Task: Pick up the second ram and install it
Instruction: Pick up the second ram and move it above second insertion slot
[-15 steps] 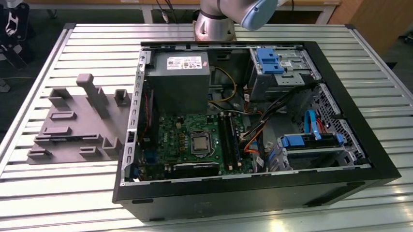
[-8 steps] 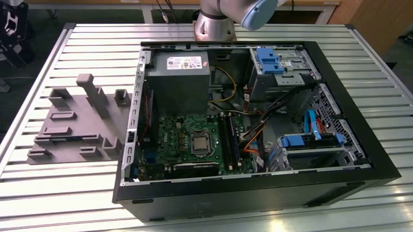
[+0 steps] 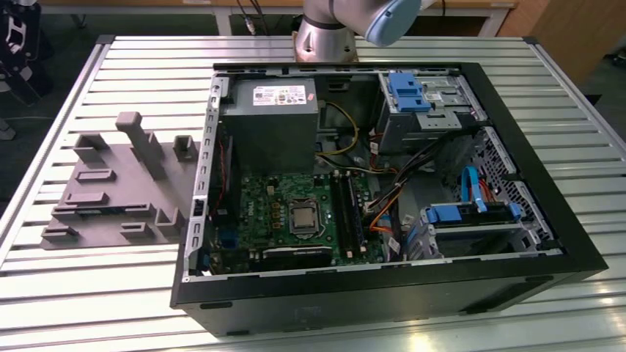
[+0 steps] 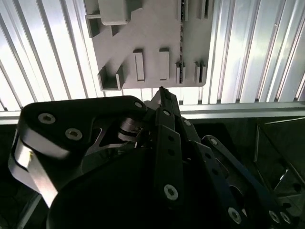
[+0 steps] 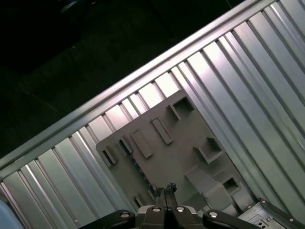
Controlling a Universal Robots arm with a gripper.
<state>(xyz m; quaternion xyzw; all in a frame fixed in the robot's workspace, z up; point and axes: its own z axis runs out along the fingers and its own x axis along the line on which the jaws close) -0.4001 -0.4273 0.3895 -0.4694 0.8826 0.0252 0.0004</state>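
- The gripper (image 5: 167, 187) hangs over the grey holder tray (image 5: 176, 143), with its tips at one edge of it in the second wrist view.
- Its fingers (image 4: 164, 102) are pressed close together. No gap shows between the tips, and nothing is held in them.
- The second ram (image 4: 181, 36) sits in the holder tray. It stands on its thin edge as a narrow dark strip, held between small grey blocks at its ends.
- The gripper does not touch the second ram. Its tips are near the tray edge where the strip ends.
- The holder tray lies flat on the ribbed metal table (image 3: 98, 293). Other grey blocks and posts stand up from the tray.
- The open black computer case (image 3: 391, 301) lies just beside the holder tray, on the exterior view's right of it.
- Inside the case, the green motherboard (image 3: 264, 198) is on the side close to the tray.
- The long black memory slots (image 3: 344, 213) run along the far side of the motherboard from the tray. I cannot tell if a stick is in them.
- Blue drive holders (image 3: 406, 92) sit in the part of the case farthest from the tray.
- The foot of the arm (image 3: 338, 22) stands behind the case, well apart from the tray.
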